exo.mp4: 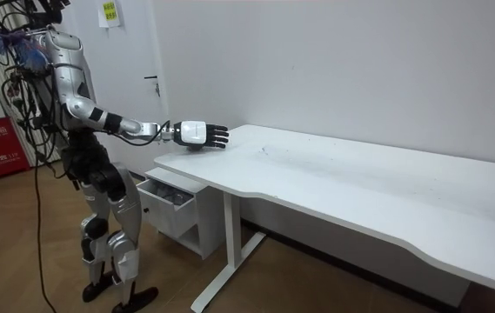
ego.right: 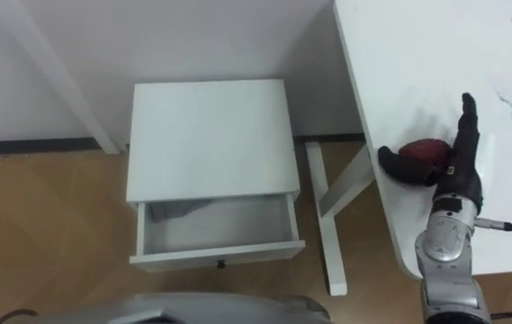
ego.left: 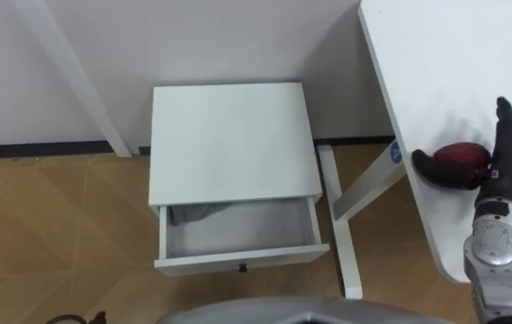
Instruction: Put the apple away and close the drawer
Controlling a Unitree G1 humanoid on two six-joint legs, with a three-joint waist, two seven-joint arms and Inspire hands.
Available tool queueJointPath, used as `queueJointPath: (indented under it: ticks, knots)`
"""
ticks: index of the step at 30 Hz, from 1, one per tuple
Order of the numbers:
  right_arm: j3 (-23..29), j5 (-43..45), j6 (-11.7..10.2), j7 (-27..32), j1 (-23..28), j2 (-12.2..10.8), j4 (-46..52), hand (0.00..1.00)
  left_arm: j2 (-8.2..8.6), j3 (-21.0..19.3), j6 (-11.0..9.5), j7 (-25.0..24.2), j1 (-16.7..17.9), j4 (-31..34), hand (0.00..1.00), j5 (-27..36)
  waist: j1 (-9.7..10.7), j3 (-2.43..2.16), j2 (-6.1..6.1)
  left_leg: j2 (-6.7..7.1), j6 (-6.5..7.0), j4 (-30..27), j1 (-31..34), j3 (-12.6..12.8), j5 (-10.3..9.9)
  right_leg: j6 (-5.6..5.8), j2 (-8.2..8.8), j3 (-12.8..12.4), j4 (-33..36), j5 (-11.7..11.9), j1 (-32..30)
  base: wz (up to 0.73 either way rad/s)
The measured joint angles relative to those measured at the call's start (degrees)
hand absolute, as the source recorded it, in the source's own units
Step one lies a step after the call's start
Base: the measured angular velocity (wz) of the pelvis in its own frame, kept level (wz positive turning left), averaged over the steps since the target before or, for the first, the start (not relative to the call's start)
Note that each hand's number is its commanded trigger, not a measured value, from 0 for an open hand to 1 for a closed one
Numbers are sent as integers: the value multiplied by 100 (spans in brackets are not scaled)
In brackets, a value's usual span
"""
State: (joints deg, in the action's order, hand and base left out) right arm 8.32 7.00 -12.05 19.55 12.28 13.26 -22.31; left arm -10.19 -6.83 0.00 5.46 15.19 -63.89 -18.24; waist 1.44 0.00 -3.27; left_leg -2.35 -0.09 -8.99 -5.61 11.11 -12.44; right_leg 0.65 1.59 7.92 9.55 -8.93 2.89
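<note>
My right hand (ego.left: 494, 180) is on the counter (ego.left: 435, 54), fingers (ego.left: 506, 135) straight and apart. The apple (ego.left: 461, 153) sits just left, inside my thumb. The open drawer (ego.left: 238, 259) is lower left.

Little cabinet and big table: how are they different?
The cabinet is small and low; the table is much bigger and taller. The cabinet has a drawer, pulled open; the table shows none. A red apple lies on the table, not on the cabinet. Both are white.
</note>
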Motion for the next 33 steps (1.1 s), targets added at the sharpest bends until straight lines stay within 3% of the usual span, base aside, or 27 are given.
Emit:
queueJointPath:
  ticks: [7, 8, 10, 19, 27, 33]
  knots:
    - [216, 12, -171, -85, 30, -244, -161, 0, 2, -54, -1, 2, -9, -6, 0, -5, 26, -44, 50, -1, -2, 24, -11, -27, -1, -1, -4, 8, 6, 1, -2, 0]
    - [218, 12, -174, -84, 30, -252, -169, 51, 6, -85, -1, 3, -5, -6, 0, -4, 32, -51, 53, -1, -2, 24, -12, -27, -1, -1, -5, 9, 6, 1, -2, 0]
    - [219, 12, -187, -87, 29, -254, -186, 100, 7, -155, -7, 12, -3, -7, 0, -4, 36, -62, 60, -1, -2, 24, -15, -28, -1, -1, -4, 9, 10, 1, 0, 0]
    - [486, 290, -235, 91, 47, -247, -254, 100, 8, -208, -30, 146, -6, -28, 0, -5, 59, -53, 42, -6, -4, 36, -15, -2, -3, -1, -9, 7, 10, 1, -2, 0]
    - [475, 290, -267, 221, 28, -239, -437, 100, 4, -193, -30, 301, -5, -38, 0, -29, 58, -43, -43, -12, -18, 34, -1, -29, -15, -1, -16, 46, 8, 1, -4, 0]
    - [387, 290, -285, 313, 27, -248, -389, 100, 2, -168, -40, 320, -13, -39, 0, -21, 32, -43, -40, -12, -18, 36, 8, -34, -15, -1, -14, 65, 5, 1, -3, 0]
